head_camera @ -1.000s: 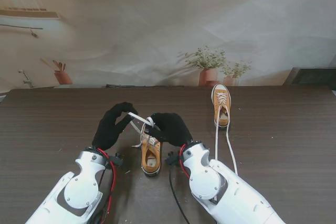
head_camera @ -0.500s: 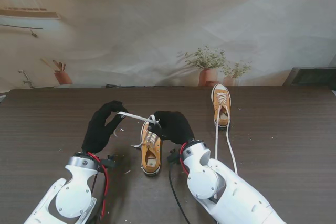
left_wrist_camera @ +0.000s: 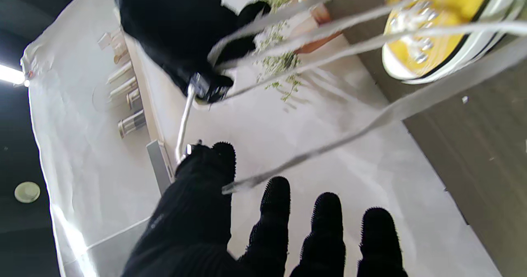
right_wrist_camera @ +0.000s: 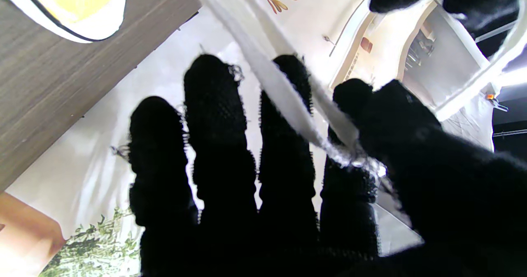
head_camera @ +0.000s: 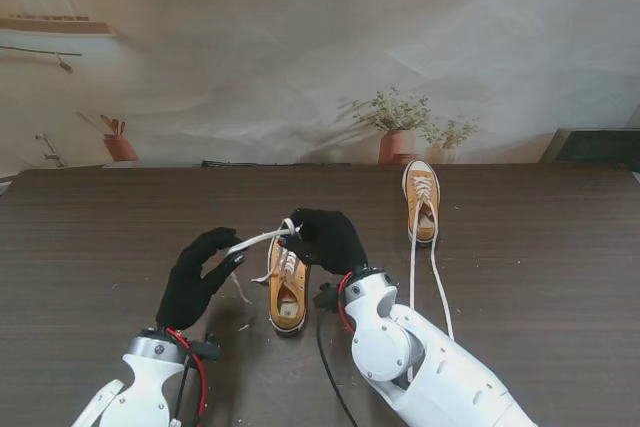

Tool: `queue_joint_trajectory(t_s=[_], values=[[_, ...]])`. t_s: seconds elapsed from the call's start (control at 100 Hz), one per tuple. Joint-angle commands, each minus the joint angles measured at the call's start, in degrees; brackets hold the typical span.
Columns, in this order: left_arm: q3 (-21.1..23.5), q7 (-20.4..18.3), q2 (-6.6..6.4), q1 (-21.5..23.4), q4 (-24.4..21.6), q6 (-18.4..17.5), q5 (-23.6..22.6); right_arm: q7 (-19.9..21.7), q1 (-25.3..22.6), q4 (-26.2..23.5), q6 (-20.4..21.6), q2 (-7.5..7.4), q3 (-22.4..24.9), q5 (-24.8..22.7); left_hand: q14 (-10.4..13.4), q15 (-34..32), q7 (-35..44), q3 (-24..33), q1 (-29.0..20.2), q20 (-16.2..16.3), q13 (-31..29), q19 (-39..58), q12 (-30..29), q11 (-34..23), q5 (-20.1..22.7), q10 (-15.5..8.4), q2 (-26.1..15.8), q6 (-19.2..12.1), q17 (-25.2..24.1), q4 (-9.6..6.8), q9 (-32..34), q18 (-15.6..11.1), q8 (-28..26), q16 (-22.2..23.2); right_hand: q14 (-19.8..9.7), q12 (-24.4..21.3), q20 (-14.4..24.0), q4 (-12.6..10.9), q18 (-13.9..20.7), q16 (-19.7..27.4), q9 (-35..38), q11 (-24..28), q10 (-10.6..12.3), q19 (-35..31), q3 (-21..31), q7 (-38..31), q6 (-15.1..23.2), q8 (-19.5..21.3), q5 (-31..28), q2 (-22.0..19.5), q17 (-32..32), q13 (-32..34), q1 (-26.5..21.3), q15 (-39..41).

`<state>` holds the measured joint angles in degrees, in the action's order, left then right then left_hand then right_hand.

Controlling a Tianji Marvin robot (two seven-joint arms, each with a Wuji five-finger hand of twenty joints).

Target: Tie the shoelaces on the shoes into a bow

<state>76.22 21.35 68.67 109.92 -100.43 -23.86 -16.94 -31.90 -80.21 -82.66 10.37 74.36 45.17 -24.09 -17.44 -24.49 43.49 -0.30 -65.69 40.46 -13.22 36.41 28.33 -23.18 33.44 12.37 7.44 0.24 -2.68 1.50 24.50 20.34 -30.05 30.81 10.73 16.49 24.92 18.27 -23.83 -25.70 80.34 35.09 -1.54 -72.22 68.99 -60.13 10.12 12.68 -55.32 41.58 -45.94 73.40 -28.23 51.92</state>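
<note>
The left robot hand (head_camera: 200, 275) is open, its fingers spread loose with a white lace (head_camera: 258, 239) at their tips. It hangs over the surface (head_camera: 120, 237) to the left of the near shoe (head_camera: 287, 287) and a little nearer to me than the shoe's toe. From the fingertips the lace runs up and to the right to the right robot hand (head_camera: 325, 239).

The right robot hand is closed on the same lace: the right wrist view shows the band (right_wrist_camera: 284, 100) passing across the forefinger and caught under the thumb. This hand sits over the toe end of the near shoe, just to the right of its laced front. More lace strands (left_wrist_camera: 329, 30) stretch from the hand down to the shoe's eyelets, and one loose end (head_camera: 266, 275) trails on the surface at the shoe's left side.

The near shoe is yellow with a white sole, lying flat with its toe pointing away from me and its opening toward me. No bow is formed on it.

A second yellow shoe (head_camera: 422, 199) lies well apart, farther from me and to the right, also toe away. Its two long laces (head_camera: 432, 277) are untied and run straight along the surface toward me.

Past the far edge of the surface stand potted plants (head_camera: 398, 125) against a pale backdrop (head_camera: 300, 47).
</note>
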Motion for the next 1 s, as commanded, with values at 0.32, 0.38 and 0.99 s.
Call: queue_joint_trajectory(t_s=[0.32, 0.38, 0.99], values=[[2.6, -9.1, -3.03, 6.1, -0.4, 3.5, -10.5, 0.7, -0.2, 0.1, 3.0, -0.09, -0.1, -0.5, 3.9, 8.1, -36.6, 17.9, 19.5, -0.5, 8.0, -10.1, -6.6, 14.3, -14.3, -2.5, 18.8, 9.4, -1.6, 1.20, -16.0, -4.4, 18.5, -0.8, -0.5, -0.5, -0.6, 0.3, -0.3, 0.2, 3.7, -0.1, -0.4, -1.3, 2.8, -0.7, 3.8, -1.4, 0.5, -0.2, -0.5, 1.4, 0.2, 1.4], [3.2, -9.1, -3.14, 6.9, -0.8, 4.1, -11.6, 0.8, -0.1, 0.1, 3.1, -0.05, -0.2, -0.3, 4.1, 8.9, -37.7, 18.6, 19.8, -0.2, 8.6, -12.1, -6.0, 16.5, -14.9, -2.4, 18.6, 9.5, -1.5, 1.49, -16.8, -4.8, 18.7, -0.7, -0.6, -0.5, -0.6, 0.3, -0.2, 0.2, 3.7, -0.1, -0.5, -1.3, 2.9, -0.7, 3.6, -1.4, 0.4, -0.1, -0.6, 1.4, 0.2, 1.5], [0.7, -6.5, -1.99, 0.3, 4.7, 3.4, -6.9, 0.3, -0.1, 0.2, 4.6, -0.09, -1.0, -1.7, 2.3, 3.4, -8.2, 20.5, 5.9, 8.4, 3.6, -21.7, -3.7, 4.7, 2.4, -1.8, 15.8, -7.4, 6.2, 1.26, -3.8, -1.5, 9.5, 0.1, -1.1, -0.2, -1.0, 0.3, 0.7, 0.8, 3.6, 0.3, -0.4, -0.8, 3.2, -0.7, 3.7, -1.3, 0.2, 0.2, 0.2, 1.3, 0.2, 0.6]])
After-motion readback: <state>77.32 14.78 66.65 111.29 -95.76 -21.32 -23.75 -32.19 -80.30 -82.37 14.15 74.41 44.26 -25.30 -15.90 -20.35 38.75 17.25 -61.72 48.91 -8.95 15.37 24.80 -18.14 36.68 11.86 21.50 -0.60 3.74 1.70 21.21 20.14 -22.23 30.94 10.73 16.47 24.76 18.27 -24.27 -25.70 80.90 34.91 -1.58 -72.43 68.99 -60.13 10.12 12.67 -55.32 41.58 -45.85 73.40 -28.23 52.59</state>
